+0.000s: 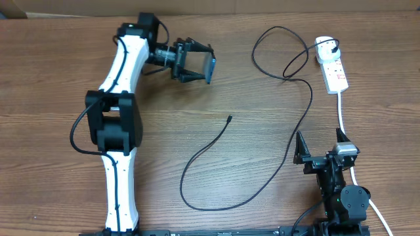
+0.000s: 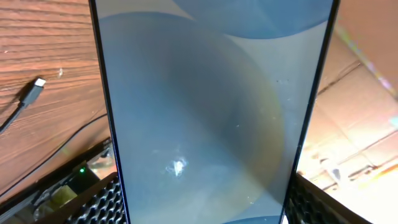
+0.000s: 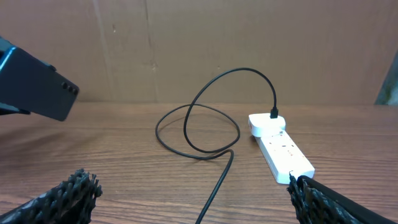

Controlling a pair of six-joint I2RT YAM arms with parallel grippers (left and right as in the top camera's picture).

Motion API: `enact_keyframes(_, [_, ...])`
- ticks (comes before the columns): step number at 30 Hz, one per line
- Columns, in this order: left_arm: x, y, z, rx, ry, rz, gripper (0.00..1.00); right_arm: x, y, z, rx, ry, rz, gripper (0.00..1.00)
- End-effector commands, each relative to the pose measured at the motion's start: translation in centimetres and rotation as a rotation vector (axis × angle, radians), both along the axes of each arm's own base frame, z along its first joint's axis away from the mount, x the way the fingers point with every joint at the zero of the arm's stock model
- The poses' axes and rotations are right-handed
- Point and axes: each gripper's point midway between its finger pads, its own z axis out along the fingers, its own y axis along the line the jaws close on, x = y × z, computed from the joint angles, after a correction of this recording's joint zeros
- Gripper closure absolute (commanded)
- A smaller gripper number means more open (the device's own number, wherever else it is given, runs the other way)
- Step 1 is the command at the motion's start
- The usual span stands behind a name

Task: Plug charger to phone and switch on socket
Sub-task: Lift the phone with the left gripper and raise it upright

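The left arm [image 1: 118, 98] is built of glossy white shell links joined by blocky black joint housings. A thin black line runs along the white sections, and a black cable [image 1: 77, 134] loops out beside the middle joint. The left gripper [image 1: 205, 65] is black. The right arm [image 1: 341, 193] is mostly black, with a pale grey block [image 1: 346, 149] near the wrist and what may be a small green light. The right gripper [image 1: 320, 141] has black fingers [image 3: 68, 196] with a rough, ribbed texture.
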Motion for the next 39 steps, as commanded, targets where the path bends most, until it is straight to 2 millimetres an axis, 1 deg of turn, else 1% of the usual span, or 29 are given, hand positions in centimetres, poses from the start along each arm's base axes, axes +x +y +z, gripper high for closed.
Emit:
enact_keyframes(1, [0.0,-0.5,3.5,-0.157,-0.061,-0.025,0.30,0.0,-0.1,-0.1,-0.001,-0.005,-0.005,0.00])
enact_keyframes(3, [-0.4,-0.6,4.1,-0.178,-0.066,-0.033,0.30,0.0,-0.1,-0.1,-0.001,-0.005,-0.005,0.00])
enact_keyframes(6, [-1.7,-0.6,5.3,-0.189,-0.078,-0.045,0.30,0.0,-0.1,-0.1,-0.001,-0.005,-0.005,0.00])
enact_keyframes(7, [-2.4,-0.5,6.6,-0.214,-0.099,-0.051,0.30,0.0,-0.1,-0.1,-0.001,-0.005,-0.005,0.00])
enact_keyframes(8, [-2.8,-0.5,7.3,-0.226,-0.109,-0.053,0.30,0.0,-0.1,-0.1,-0.001,-0.005,-0.005,0.00])
enact_keyframes(15, [-5.4,-0.2,10.9,-0.241,-0.150,-0.064,0.30,0.0,-0.1,-0.1,-0.001,-0.005,-0.005,0.00])
enact_keyframes(18, [-5.8,-0.2,12.6,-0.278,-0.189,-0.059,0.30,0.0,-0.1,-0.1,-0.001,-0.005,-0.005,0.00])
enact_keyframes(26, [-6.8,-0.1,15.2,-0.288,-0.247,-0.067,0.31,0.0,-0.1,-0.1,-0.001,-0.005,-0.005,0.00])
enact_keyframes(29, [-7.8,-0.5,16.8,-0.293,-0.286,-0.084,0.31,0.0,-0.1,-0.1,-0.001,-0.005,-0.005,0.00])
enact_keyframes(33, [-9.1,-1.1,18.4,-0.296,-0.309,-0.106,0.31,0.0,-0.1,-0.1,-0.001,-0.005,-0.005,0.00])
enact_keyframes(35, [-9.4,-1.3,18.7,-0.296,-0.293,-0.110,0.31,0.0,-0.1,-0.1,-0.001,-0.005,-0.005,0.00])
enact_keyframes(39, [-9.4,-1.3,18.6,-0.291,-0.250,-0.104,0.30,0.0,-0.1,-0.1,-0.001,-0.005,-0.005,0.00])
